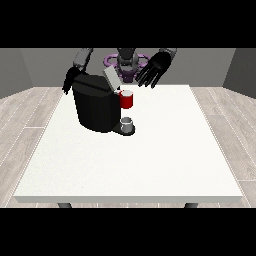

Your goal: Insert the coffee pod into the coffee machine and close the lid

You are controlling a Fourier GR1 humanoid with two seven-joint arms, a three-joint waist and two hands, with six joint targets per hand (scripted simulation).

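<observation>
The white desk point(150, 165) is carrying a black coffee machine point(95, 107) toward its far side, lid point(111, 78) tilting up, probably waiting to be closed with the pod already in. A red thing at the machine point(127, 100), possibly the pod, is sitting above a small grey thing point(127, 121). The hand at the view's right point(155, 67) is hovering with fingers spread wide, holding nothing; the hand at the view's left point(69, 80) is mostly hiding behind the machine, so I cannot tell its state.

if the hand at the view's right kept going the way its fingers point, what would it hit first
Probably the red thing at the machine: the hand at the view's right points its spread fingers down toward it, though depth is unclear.
</observation>
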